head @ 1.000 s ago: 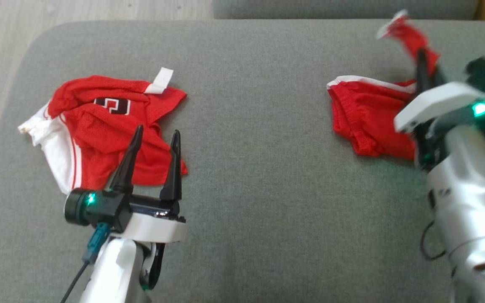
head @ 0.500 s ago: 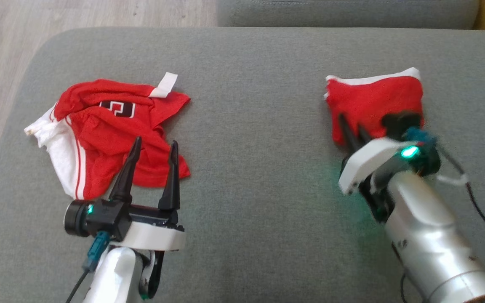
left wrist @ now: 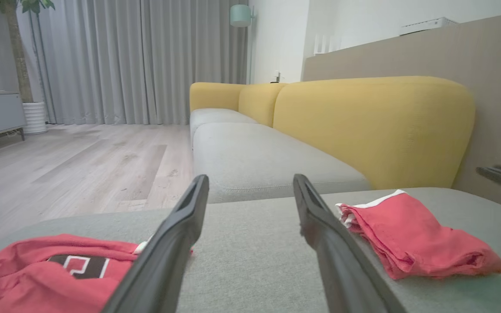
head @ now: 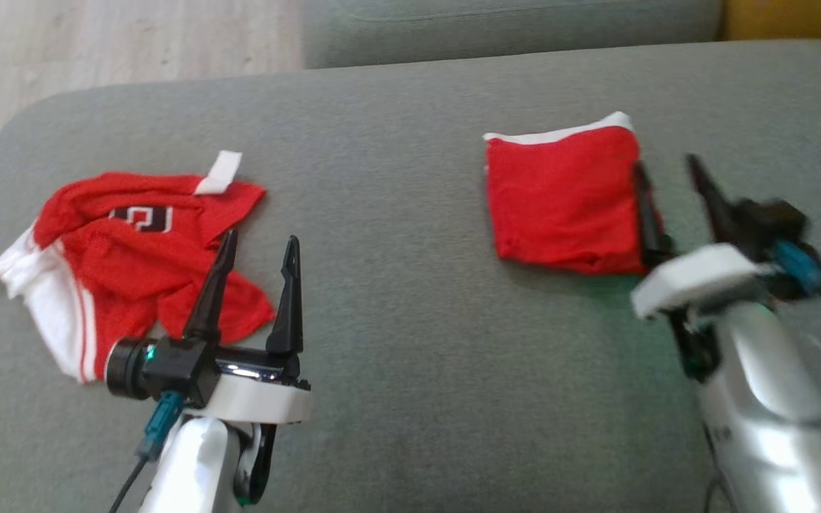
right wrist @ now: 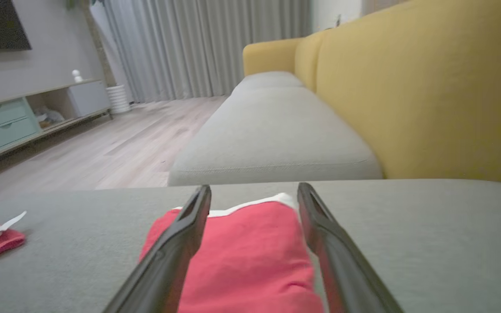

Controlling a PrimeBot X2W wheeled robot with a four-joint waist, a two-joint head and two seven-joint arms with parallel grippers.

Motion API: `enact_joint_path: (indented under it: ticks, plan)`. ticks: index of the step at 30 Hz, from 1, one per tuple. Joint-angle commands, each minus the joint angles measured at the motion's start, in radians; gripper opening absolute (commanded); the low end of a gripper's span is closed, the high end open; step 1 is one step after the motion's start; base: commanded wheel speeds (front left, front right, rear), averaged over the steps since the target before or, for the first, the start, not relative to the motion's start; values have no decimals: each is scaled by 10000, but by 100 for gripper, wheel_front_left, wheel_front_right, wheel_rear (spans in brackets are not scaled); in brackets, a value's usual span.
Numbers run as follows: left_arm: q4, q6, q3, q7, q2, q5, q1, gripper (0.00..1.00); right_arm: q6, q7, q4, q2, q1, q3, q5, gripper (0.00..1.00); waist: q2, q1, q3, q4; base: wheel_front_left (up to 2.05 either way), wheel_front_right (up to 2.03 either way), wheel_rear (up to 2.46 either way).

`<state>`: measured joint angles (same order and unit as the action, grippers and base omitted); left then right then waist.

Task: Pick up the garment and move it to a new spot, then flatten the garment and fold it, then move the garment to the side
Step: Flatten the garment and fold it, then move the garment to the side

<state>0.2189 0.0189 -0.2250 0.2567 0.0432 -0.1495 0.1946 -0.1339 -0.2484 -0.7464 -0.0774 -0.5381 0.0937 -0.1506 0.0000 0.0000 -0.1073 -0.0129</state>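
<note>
Home living room: grey-seated, yellow-backed sofa, floor-length grey curtains, pale wood floor, low sideboard, potted plant.

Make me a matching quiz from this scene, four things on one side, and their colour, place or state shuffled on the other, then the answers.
Things:
1. folded garment
2. crumpled jersey
3. right gripper
4. sofa backrest

Descriptions:
a. yellow
b. red and white, bunched up on the robot's left
c. open, by the folded piece's right edge
d. neat red square with white trim along its far edge

Pairs: 1-d, 2-b, 3-c, 4-a
</note>
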Motion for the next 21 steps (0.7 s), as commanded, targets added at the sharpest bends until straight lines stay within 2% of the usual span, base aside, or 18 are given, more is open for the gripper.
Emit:
enact_joint_path:
  ticks: [1, 5, 10, 16, 21]
  plan:
    - [-382, 0, 357, 51, 70, 25, 190, 100, 32, -129, 926, 169, 539, -281, 375, 100, 0, 0, 59, -299, 0, 0, 0]
    - [-411, -35, 303, 51, 70, 15, 186, 100, 32, -131, 2853, 255, 1840, -1222, 1062, 100, 0, 0, 85, -607, 0, 0, 0]
    - [-408, -81, 246, 51, 70, 56, 73, 100, 32, -132, 4322, 267, 3015, -1357, 1039, 100, 0, 0, 74, -860, 0, 0, 0]
    - [-375, -77, 104, 51, 70, 14, 50, 100, 32, -132, 4706, 269, 3399, -1424, 880, 100, 0, 0, -136, -816, 0, 0, 0]
    - [-346, -18, -88, 51, 70, 19, 367, 100, 32, 21, 4008, 270, 2569, -1522, 702, 100, 0, 0, -776, -370, 0, 0, 0]
